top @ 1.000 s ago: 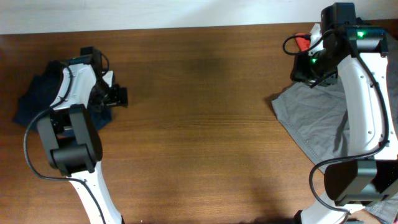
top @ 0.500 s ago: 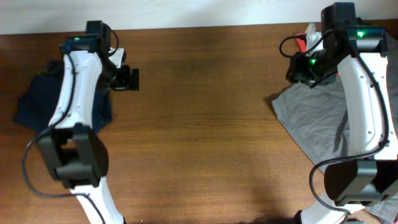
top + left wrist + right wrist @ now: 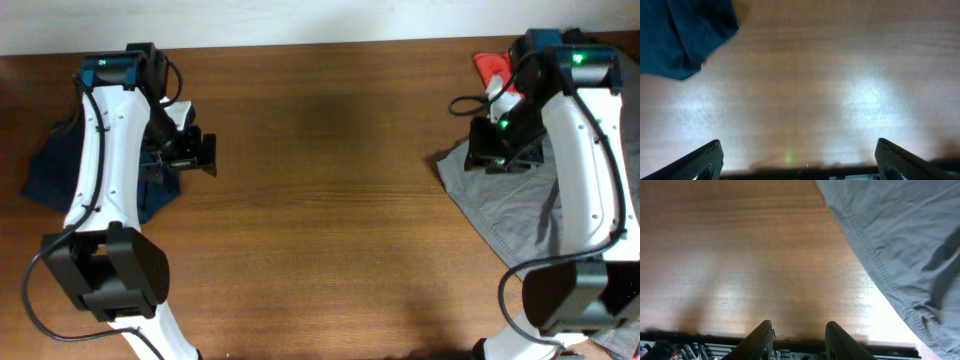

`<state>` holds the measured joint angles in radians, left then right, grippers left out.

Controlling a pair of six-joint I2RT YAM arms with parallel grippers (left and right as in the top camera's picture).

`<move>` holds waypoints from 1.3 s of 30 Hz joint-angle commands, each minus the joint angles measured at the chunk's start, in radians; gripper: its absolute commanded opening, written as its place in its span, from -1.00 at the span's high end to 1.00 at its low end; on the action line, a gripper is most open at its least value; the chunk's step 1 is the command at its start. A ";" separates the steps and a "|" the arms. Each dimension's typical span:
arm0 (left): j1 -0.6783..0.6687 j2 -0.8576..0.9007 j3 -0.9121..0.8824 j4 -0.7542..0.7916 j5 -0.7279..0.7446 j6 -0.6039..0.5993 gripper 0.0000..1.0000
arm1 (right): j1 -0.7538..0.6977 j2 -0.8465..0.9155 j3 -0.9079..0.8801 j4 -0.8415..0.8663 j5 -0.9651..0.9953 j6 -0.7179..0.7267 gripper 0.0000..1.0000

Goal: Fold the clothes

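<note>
- The shorts (image 3: 45, 172) lie folded at the table's (image 3: 320, 210) left end, partly under our left arm. We can't make out a leg or the waistband laid flat.
- Left gripper (image 3: 797, 146): spread wide and empty, over bare table just inboard of the shorts. In the wrist view the shorts' edge is in the top left corner, not between the fingers.
- Right gripper (image 3: 800, 325): fingers apart with a narrower gap, also empty. It is at the table's right end, by the edge of the grey garment (image 3: 510, 215). A red garment (image 3: 488, 68) lies at the table's far right corner. We don't take either as ours to fold.
- Step, as we read it: drawing back from the shorts, already folded and set aside.
- Next: draw the left gripper back toward the near edge, leaving the shorts where they lie.
</note>
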<state>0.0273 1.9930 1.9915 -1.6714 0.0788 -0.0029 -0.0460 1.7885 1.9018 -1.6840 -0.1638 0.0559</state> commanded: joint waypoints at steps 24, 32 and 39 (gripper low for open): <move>-0.029 -1.354 -1.135 0.946 0.000 0.003 -0.98 | 0.132 -1.132 -0.902 0.647 0.179 0.076 -0.98; -0.029 -1.400 -1.162 0.812 0.000 0.003 -0.98 | 0.132 -1.113 -0.902 0.644 0.179 0.076 -0.98; -0.029 -1.400 -1.162 0.750 0.000 0.003 -0.98 | 0.132 -1.106 -0.902 0.644 0.179 0.076 -0.98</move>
<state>-0.0025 0.5991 0.8349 -0.9089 0.0860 -0.0044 0.0803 0.6804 1.0077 -1.0424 0.0002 0.1257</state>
